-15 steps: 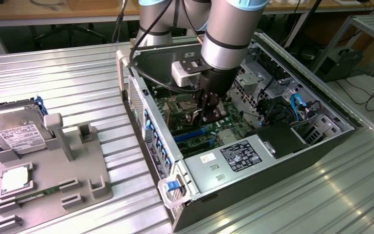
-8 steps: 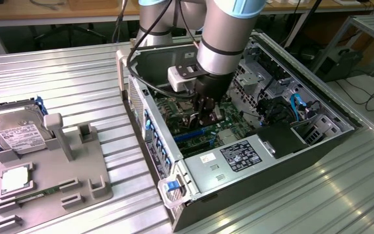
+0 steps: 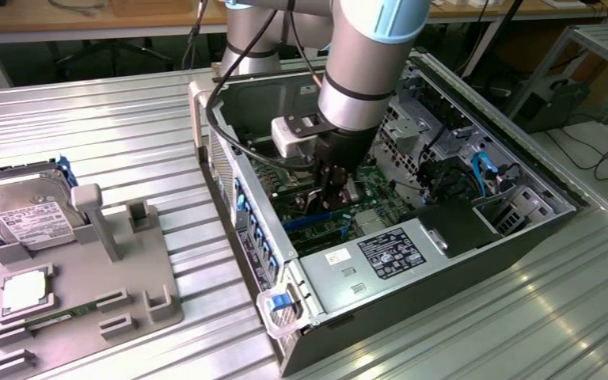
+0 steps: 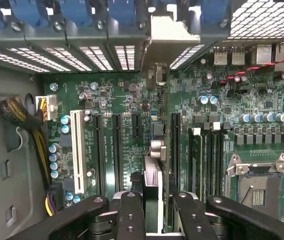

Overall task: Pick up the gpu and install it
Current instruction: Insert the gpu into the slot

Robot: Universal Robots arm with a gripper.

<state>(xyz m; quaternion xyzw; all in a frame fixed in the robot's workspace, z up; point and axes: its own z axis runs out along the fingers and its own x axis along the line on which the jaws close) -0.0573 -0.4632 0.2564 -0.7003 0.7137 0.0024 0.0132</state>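
Gripping the gpu (image 4: 153, 192) edge-on, end effector (image 4: 152, 210) sits low over the motherboard (image 4: 111, 100), card standing between two black slots (image 4: 116, 150), one white slot (image 4: 76, 150) off toward 9 o'clock.

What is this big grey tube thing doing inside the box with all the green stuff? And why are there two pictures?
The grey tube is a robot arm. At its tip is a gripper, like a hand with two fingers. The box is an open computer case, and the green board is its motherboard.

One picture is from a camera standing nearby. The other is from a camera on the robot's wrist, looking down between its fingers.

The gripper holds the gpu, a thin card seen edge-on, over the motherboard's long slots. Outside, on a grey tray, lies a silver hard drive.
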